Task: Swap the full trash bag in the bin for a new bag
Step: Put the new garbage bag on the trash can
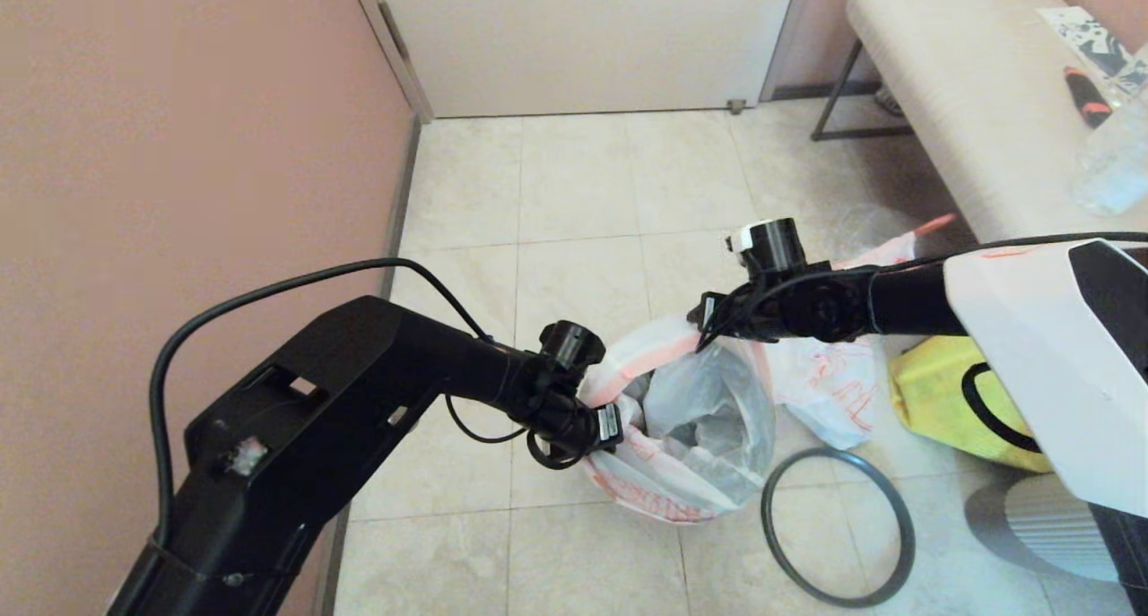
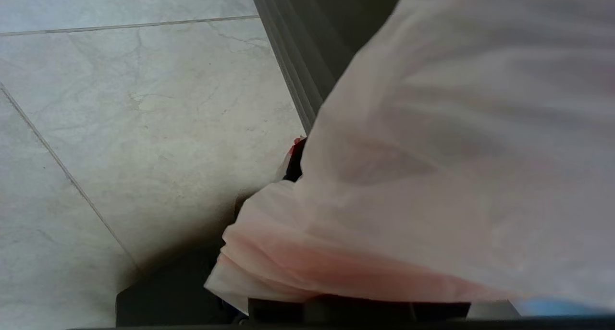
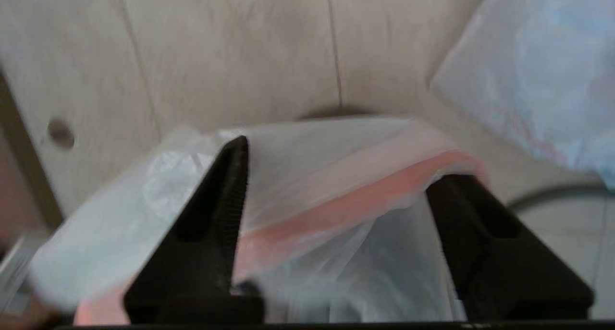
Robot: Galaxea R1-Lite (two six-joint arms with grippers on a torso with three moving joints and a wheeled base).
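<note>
- New bag (image 1: 691, 419): draped open over the bin, which it mostly hides, on the floor tiles.
- Left gripper (image 1: 610, 423): jaws pinching the bag's near-left rim.
- Right gripper (image 3: 336, 195): jaws spread, pink edge band (image 3: 346, 205) between them.
- Full trash bag (image 1: 830, 383): on the floor, beside the hoop (image 1: 839, 526).

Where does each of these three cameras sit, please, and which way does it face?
Head: high on the robot, looking down at the tiled floor; both black arms show, around the thin white orange-banded new bag.
Left wrist: behind the left hand, facing floor and bag film pressed close.
Right wrist: behind the right hand, its open black fingers straddling the bag's orange band.
All three share that bag.
</note>
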